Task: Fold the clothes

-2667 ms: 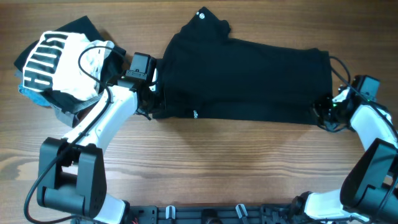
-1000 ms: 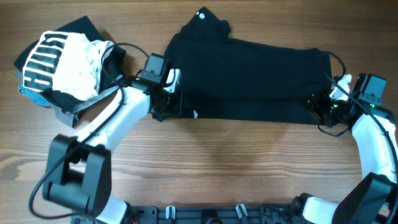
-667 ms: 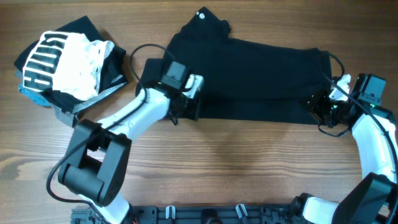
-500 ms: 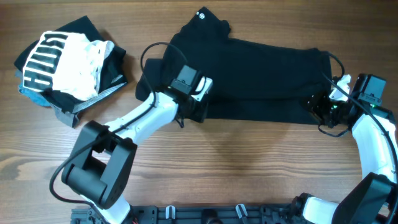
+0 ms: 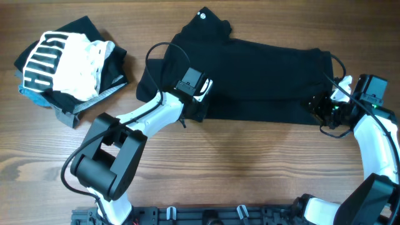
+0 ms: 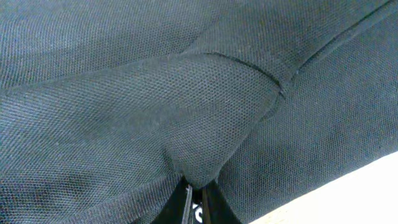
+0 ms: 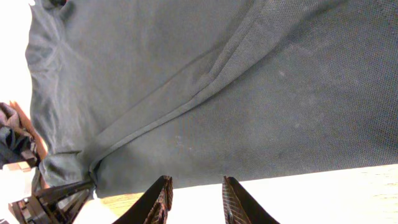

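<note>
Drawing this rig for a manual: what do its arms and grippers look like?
The left arm and right arm have white links, black joints and thin black looping cables. The right gripper has dark curved fingers; the left gripper shows narrow black fingertips.

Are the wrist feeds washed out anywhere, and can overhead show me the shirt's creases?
Left wrist: T-shirt weave sharp, table corner blown white. Right wrist: table washed white too, shirt reads grey. Overhead: even light, but the black fabric swallows most creases.
</note>
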`<state>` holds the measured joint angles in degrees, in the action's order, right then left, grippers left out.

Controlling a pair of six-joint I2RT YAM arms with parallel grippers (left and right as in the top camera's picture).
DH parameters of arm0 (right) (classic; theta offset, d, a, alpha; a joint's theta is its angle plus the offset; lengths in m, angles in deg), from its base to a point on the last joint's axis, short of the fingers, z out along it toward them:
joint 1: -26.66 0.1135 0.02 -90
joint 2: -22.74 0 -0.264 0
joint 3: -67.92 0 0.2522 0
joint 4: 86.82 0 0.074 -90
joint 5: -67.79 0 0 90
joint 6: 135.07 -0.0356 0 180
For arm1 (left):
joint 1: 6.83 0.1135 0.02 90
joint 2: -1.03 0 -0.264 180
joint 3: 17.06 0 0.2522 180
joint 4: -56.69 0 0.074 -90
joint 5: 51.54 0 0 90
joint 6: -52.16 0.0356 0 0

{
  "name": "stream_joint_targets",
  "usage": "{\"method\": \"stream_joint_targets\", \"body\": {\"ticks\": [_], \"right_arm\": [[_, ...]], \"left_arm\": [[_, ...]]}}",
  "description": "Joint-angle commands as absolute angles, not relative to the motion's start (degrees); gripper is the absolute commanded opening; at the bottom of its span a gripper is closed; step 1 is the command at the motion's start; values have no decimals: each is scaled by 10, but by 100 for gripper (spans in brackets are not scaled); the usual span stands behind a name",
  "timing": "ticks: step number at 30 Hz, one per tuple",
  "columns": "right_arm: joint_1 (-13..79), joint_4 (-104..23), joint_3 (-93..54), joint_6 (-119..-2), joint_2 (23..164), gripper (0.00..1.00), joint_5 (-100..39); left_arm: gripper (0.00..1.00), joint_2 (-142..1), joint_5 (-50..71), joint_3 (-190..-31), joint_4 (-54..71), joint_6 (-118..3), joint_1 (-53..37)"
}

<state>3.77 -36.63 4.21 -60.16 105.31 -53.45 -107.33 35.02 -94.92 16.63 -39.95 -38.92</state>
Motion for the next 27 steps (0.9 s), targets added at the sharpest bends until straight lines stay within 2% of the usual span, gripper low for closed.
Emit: {"method": "stream_joint_targets", "body": {"ticks": [1, 7, 19, 21, 22, 24, 26, 27], "right_arm": [[39, -365, 42, -602, 1049, 31, -517], [39, -364, 42, -602, 1049, 31, -516], [39, -363, 42, -603, 1049, 31, -516], [39, -363, 42, -603, 1049, 31, -516], [39, -363, 42, -603, 1049, 32, -516], [39, -362, 42, -603, 1049, 32, -516], [39, -361, 42, -603, 1049, 33, -516], [39, -361, 42, -603, 1049, 34, -516]], "left_arm": [[4, -1075, 354, -978, 144, -398, -389], [4, -1072, 404, -1015, 140, -397, -388], [4, -1073, 482, -1018, 282, -396, -376], [7, -1073, 482, -1018, 303, -396, -370], [17, -1073, 482, -1020, 307, -396, -365], [44, -1072, 482, -1032, 284, -396, -364], [55, -1067, 482, -1050, 242, -396, -364], [58, -1063, 482, -1057, 224, -396, -364]]}}
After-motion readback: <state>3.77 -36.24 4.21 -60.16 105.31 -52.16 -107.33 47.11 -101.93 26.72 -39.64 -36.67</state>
